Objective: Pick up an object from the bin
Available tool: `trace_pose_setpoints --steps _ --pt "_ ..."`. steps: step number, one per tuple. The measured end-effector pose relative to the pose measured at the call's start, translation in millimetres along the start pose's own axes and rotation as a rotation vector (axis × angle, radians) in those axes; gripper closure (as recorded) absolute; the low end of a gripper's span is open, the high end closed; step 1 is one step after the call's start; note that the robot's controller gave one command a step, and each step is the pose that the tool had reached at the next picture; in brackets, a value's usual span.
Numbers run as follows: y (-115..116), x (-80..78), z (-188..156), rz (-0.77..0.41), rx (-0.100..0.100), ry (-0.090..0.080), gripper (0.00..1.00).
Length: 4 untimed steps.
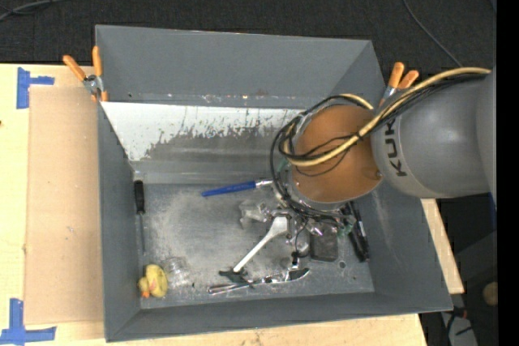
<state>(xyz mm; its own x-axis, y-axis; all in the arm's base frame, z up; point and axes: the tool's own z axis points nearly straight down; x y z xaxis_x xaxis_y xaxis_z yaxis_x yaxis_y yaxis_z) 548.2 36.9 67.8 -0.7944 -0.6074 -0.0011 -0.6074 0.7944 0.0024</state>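
My gripper (301,241) hangs under the arm's orange cover at the bin's right middle, low over a cluster of small things. A white stick-like utensil (255,252) slants away from it toward the lower left. A dark grey block (326,248) lies just to its right. A crumpled clear piece (255,212) sits just to its left. Below it, a shiny metal tool (268,279) rests along the front wall. I cannot make out anything held in the gripper.
A blue pen (230,190) lies at mid-floor near the back slope. A black screwdriver (139,196) lies by the left wall. A yellow duck (152,281) and a clear lump (177,272) sit in the front left corner. Black pens (357,236) lie right of the gripper.
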Motion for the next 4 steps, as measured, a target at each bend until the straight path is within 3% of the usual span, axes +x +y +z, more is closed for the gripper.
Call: trace_pose_setpoints --steps 1,2,4 --pt "-46 2.3 -2 -0.32 -0.001 -0.002 1.0" --pt "-46 2.3 -3 -0.319 -0.001 -0.003 1.0" --pt "-44 1.7 -47 -0.317 -0.003 -0.002 1.0"
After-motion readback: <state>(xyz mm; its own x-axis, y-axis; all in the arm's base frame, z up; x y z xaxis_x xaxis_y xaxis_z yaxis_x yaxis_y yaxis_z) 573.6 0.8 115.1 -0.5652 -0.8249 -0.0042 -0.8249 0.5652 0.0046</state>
